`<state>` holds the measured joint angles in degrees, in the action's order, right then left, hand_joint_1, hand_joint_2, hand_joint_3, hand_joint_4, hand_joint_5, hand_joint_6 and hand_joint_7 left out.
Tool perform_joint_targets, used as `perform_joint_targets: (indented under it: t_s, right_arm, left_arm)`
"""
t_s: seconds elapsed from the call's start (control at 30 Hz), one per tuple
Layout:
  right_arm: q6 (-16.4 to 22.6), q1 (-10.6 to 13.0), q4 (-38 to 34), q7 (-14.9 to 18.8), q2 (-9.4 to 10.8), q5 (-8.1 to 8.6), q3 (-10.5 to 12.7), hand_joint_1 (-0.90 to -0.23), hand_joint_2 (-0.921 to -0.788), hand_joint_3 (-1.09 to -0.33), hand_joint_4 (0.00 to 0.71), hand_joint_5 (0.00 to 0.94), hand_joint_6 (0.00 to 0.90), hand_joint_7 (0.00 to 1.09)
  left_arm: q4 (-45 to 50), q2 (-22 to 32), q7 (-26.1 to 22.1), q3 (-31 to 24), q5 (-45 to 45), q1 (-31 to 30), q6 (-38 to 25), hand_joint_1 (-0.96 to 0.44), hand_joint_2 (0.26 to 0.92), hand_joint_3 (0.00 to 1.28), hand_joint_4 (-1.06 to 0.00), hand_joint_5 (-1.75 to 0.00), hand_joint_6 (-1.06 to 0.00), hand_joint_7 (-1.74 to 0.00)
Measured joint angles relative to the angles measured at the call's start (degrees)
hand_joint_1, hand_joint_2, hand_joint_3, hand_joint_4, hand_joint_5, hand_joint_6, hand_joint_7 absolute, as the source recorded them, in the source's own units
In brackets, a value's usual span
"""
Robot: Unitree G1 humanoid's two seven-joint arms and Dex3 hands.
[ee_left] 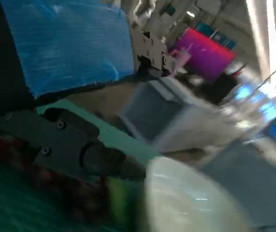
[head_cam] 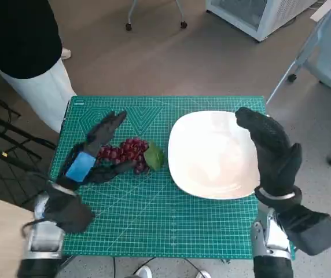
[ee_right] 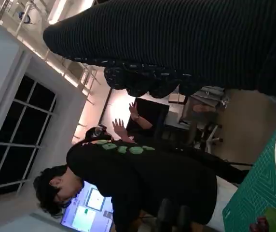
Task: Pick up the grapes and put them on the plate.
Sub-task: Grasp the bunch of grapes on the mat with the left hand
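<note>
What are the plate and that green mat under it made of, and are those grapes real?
The plate looks like glazed white ceramic or melamine: smooth, faint sheen. The green mat seems a matte rubbery cutting mat, printed with grid lines. The grapes look glossy red with a green leaf; real or plastic, I cannot tell.

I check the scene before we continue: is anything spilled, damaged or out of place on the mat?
Nothing stands out. The red grapes lie whole on the green cutting mat beside the white plate, which sits flat and bare.
</note>
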<state>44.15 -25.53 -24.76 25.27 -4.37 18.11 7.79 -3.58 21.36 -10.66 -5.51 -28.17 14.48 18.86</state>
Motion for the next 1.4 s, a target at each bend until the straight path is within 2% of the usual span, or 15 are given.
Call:
perform_joint_targets:
  t_s: [0.2, 0.4, 0.83, 1.4]
  right_arm:
    - [-0.2, 0.0, 0.0, 0.0, -0.1, 0.12, 0.0, -0.696, -0.921, -0.675, 0.359, 0.001, 0.083, 0.48]
    - [-0.3, 0.1, 0.0, 0.0, -0.1, 0.12, 0.0, -0.696, -0.921, -0.675, 0.359, 0.001, 0.084, 0.48]
    - [-0.4, 0.1, 0.2, 0.0, -0.1, 0.15, 0.1, -0.696, -0.921, -0.674, 0.360, 0.001, 0.085, 0.47]
    - [-0.4, 0.6, 0.6, 0.0, -0.2, 0.17, 0.3, -0.699, -0.921, -0.673, 0.359, 0.000, 0.089, 0.47]
  left_arm:
    - [7.0, 2.3, -1.1, 4.3, -12.0, 0.7, -11.4, -0.47, 0.688, 0.00, 0.00, 0.00, -0.12, 0.00]
    - [8.2, 2.6, -2.3, 8.5, -16.4, 2.0, -17.2, -0.48, 0.674, 0.00, 0.00, 0.00, -0.14, -0.01]
    - [7.1, 2.8, -5.2, 13.8, -16.8, 4.8, -23.0, -0.45, 0.675, 0.00, 0.00, 0.00, -0.17, -0.01]
    - [3.4, 3.1, -7.9, 17.2, -16.4, 8.1, -26.9, -0.37, 0.668, 0.00, 0.00, 0.00, -0.18, -0.01]
